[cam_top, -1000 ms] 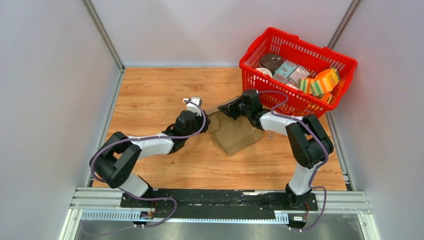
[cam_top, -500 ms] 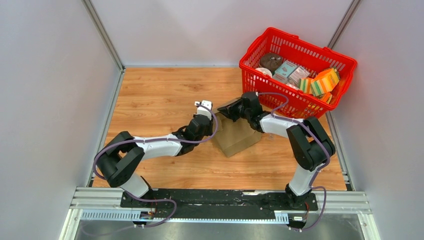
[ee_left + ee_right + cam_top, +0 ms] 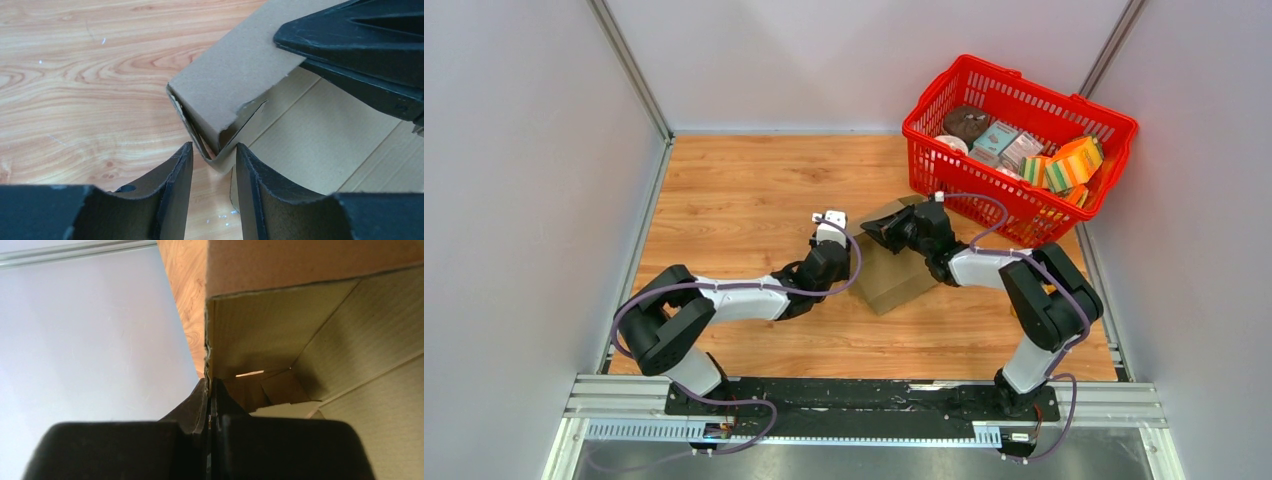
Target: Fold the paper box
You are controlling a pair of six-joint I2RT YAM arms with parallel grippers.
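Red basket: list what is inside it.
Printed packages, orange and green boxes and a dark round item fill the red basket; anything beneath them is covered.

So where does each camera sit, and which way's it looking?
Top external: fixed above and behind, looking down on the table, both arms, paper box, red basket.
Left wrist: on the left arm, looking along its parted jaws at a box corner.
Right wrist: on the right arm, looking past its jaws, shut on a wall, into the box.
Shared: all show the box.
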